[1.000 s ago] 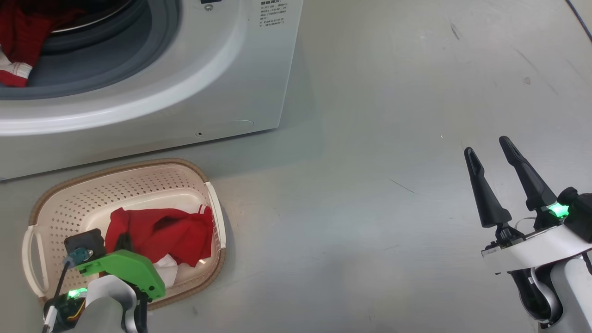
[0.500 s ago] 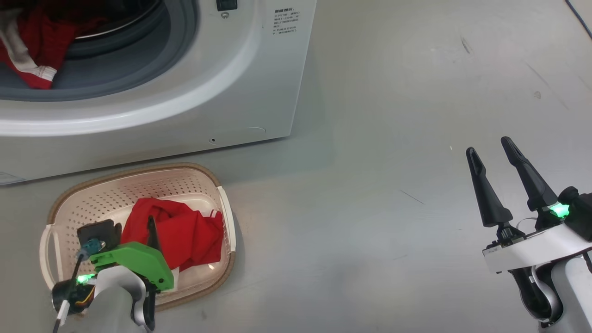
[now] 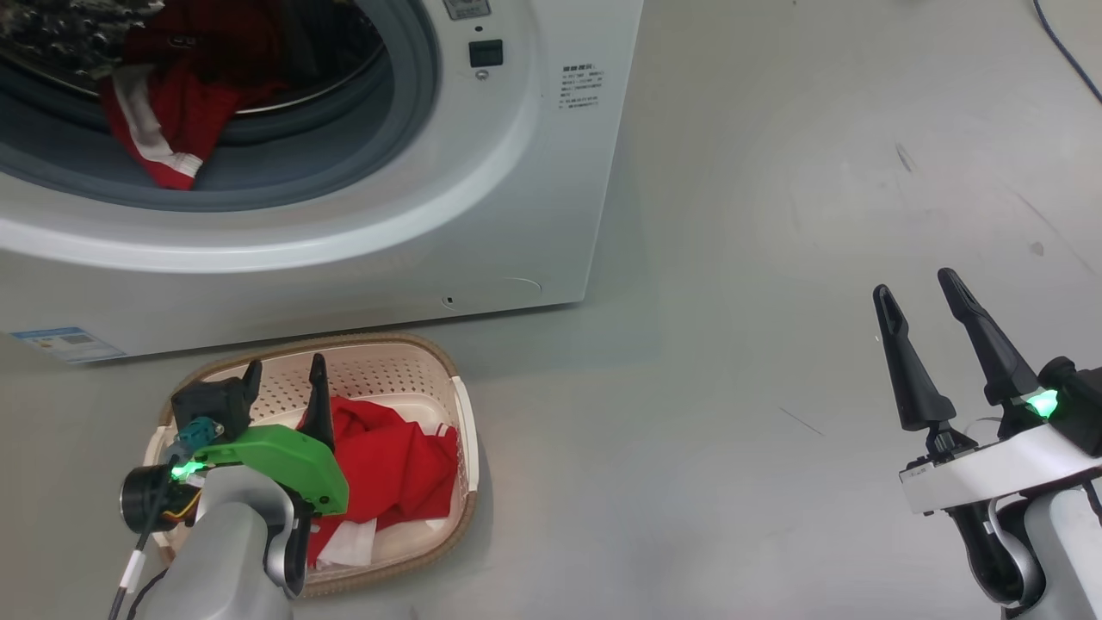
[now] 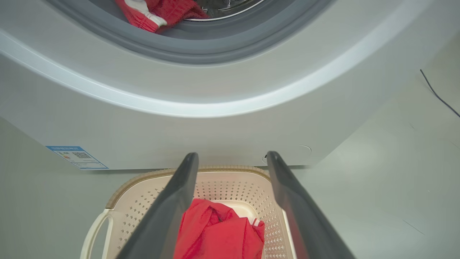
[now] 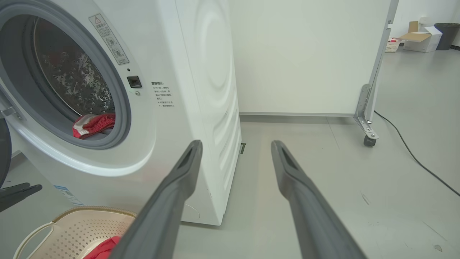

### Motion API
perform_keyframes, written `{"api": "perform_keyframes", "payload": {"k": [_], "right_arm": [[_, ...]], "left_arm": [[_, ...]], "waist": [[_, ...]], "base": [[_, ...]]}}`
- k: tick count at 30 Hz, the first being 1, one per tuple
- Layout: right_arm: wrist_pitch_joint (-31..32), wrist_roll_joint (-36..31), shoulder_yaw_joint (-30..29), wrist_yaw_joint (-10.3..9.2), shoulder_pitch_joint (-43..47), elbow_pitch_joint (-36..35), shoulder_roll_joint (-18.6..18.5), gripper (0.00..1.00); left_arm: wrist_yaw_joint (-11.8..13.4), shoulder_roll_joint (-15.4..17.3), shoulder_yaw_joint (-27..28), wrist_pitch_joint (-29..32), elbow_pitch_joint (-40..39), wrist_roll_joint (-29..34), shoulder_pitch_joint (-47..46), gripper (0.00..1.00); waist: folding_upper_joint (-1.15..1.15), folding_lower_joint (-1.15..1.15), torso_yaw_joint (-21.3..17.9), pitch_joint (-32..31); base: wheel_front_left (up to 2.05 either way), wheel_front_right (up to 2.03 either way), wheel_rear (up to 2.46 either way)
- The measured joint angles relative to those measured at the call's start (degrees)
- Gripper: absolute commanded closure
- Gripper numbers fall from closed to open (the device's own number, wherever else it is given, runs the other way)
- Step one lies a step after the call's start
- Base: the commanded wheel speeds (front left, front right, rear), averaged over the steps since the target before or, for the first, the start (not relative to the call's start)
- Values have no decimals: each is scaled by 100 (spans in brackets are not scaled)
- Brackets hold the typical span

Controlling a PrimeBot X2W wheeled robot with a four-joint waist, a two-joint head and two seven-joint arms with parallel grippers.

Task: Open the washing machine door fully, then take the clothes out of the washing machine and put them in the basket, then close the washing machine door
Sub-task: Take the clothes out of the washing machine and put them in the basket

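Clothes (image 3: 392,469) in red lay bunched in the basket (image 3: 387,379), which sat on the floor just in front of the washing machine (image 3: 516,215). A second red garment (image 3: 176,142) with white trim lay at the mouth of the drum, draped onto the grey gasket (image 3: 413,95). The opening was uncovered. In the right wrist view a dark curved edge (image 5: 3,151) at the far left may have been the washing machine door swung aside, though I could not be sure.

My left gripper (image 3: 286,366) hung over the basket with its fingers spread apart and nothing between them. The red cloth lay below, apart from the tips. My right gripper (image 3: 913,286) was also wide open and empty, parked over bare floor well to the right of the machine.

I judged the step in hand to be the unloading, about halfway through: one piece was in the basket, one was left in the drum, and closing the door was yet to come.

For the next move I reckoned the left arm would need to lift clear of the basket rim and reach up into the opening. It should then close on a thick fold of the remaining garment rather than on the thin trim. I would want the fingers kept off the gasket lip, since the fabric lay right on it and a pinch there could catch rubber along with cloth.
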Motion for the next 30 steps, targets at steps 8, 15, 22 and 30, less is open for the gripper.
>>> {"api": "perform_keyframes", "payload": {"k": [8,15,22,30], "right_arm": [[0,-96,-64,0,204,41,78,0],[0,-118,-156,0,421,49,146,0],[0,-212,-126,0,538,67,219,0],[0,-269,29,0,705,116,328,0]], "left_arm": [[-94,-3,-298,-2,-389,194,4,0],[-115,-2,-339,-3,-1076,276,31,0],[-114,-1,-414,-3,-1608,422,352,0],[-4,3,-413,-3,-2091,509,940,0]], "waist": [[0,0,318,-406],[0,0,637,-705],[0,0,883,-990],[0,0,1003,-1301]], "base": [[0,0,0],[0,0,0],[0,0,0],[0,0,0]]}}
